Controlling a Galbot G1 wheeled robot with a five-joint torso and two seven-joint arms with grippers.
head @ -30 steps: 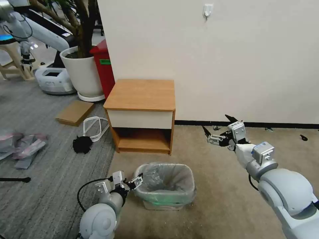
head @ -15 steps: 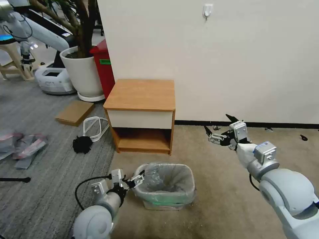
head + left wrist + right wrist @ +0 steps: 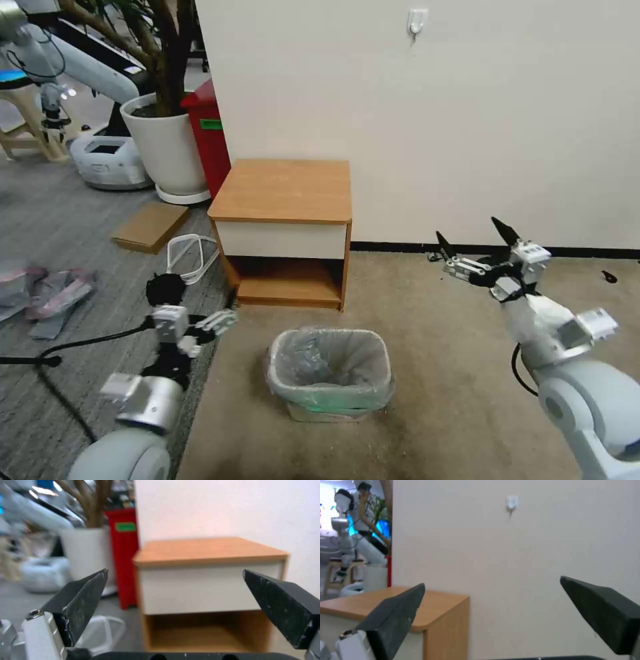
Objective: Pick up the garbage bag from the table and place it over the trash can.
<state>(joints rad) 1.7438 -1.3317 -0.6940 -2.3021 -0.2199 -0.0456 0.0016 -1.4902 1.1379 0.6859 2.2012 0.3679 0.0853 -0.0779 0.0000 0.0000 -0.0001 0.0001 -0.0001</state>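
Looks essentially finished: garbage bag (image 3: 331,360) lining the trash can (image 3: 313,408) on the carpet, rim folded over its edge. Nothing left on the tabletop (image 3: 283,190). Left end effector (image 3: 215,323) and right end effector (image 3: 475,247) both spread wide, empty, well apart from the can.

Even, soft indoor light fills the room, with no hard glare on the pale wall (image 3: 467,120). A faint shadow sits under the surface (image 3: 283,190), darkening its lower shelf. Both wrist views look smeared, perhaps from motion; the red bin (image 3: 124,555) and plant pot (image 3: 85,552) are out of focus.
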